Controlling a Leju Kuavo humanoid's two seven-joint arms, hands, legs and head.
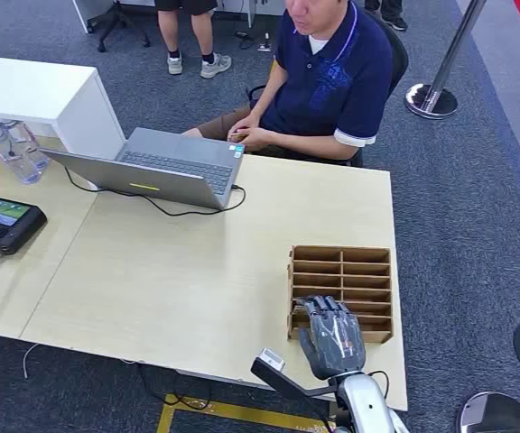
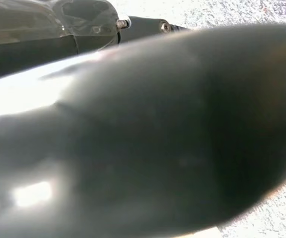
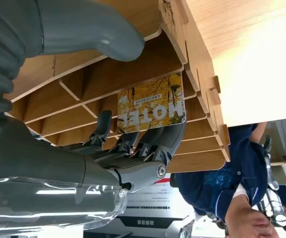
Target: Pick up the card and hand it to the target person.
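Inside the wooden rack (image 3: 194, 64), the card (image 3: 151, 103) stands upright in a slot, long axis along the shelf. Right hand (image 3: 134, 148): fingers reach its edge; grasp unclear. Person (image 1: 332, 77) sits beyond the rack.
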